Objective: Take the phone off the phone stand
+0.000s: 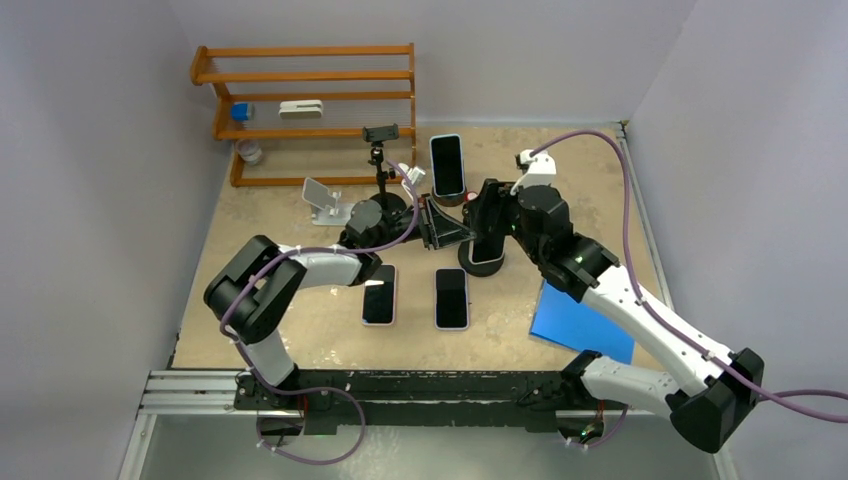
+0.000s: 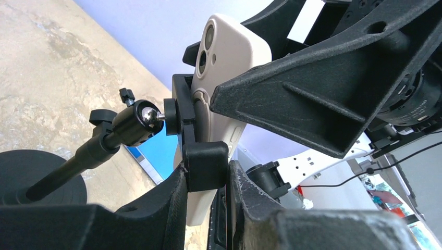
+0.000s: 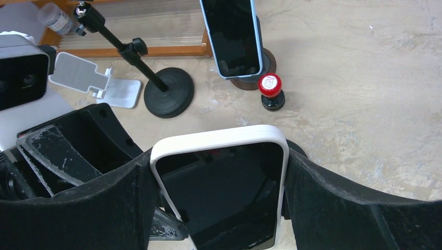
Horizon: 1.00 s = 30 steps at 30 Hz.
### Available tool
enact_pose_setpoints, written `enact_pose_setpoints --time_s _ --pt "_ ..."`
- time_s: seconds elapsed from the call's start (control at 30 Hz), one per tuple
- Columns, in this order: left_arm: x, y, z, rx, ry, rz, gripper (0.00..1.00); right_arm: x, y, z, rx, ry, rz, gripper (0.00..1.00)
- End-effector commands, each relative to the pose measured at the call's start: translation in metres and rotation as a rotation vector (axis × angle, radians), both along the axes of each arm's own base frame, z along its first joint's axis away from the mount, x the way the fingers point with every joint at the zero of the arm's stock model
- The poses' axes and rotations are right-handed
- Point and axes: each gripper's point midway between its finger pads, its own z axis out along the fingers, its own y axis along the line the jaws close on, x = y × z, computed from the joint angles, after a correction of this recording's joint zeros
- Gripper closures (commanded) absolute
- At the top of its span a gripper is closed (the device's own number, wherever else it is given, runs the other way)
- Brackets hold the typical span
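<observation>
Centre of table: white phone (image 3: 221,203) upright in the black phone stand (image 2: 99,148).
Right gripper (image 3: 216,156) spread wide, one finger flush on each long edge of the phone.
Left gripper (image 2: 207,172) narrow, pinched on the stand's clamp bracket.

Around it, top view:
- 12 o'clock: blue-cased phone (image 1: 447,165) propped on a round base.
- 10 o'clock: pole stand (image 1: 380,150) and white folding stand (image 1: 322,195).
- 11 o'clock: wooden rack (image 1: 305,110).
- 4 o'clock: blue sheet (image 1: 580,325), partly under the right arm.
- 6 to 7 o'clock: flat phone (image 1: 379,295) beside second flat phone (image 1: 451,298).

Count: four phones; four stands, counting that base.

Only the left wrist view shows the phone's back, lenses and ball joint. The right wrist and top views show the red-capped stamp (image 3: 270,88), just beside the round base. The top view hides both grips.
</observation>
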Motion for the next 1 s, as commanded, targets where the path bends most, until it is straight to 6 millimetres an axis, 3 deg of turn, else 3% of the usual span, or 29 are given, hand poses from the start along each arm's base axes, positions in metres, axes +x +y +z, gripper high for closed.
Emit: enact_pose_setpoints --time_s 0.0,0.47,0.67,0.97 --pt "0.009 0.017 -0.001 -0.042 0.054 -0.001 1.00 -0.003 -0.033 -0.014 -0.051 0.022 -0.093 1.00" --pt "0.002 0.011 -0.001 -0.068 0.084 -0.092 1.00 -0.010 -0.016 0.006 0.061 -0.026 -0.011 1.00" --pt "-0.001 0.013 0.006 -0.075 0.062 -0.102 0.72 -0.011 -0.014 0.006 0.068 -0.029 0.003 1.00" --pt "-0.004 0.014 0.017 -0.078 0.033 -0.102 0.45 -0.015 -0.010 0.011 0.084 -0.051 0.036 1.00"
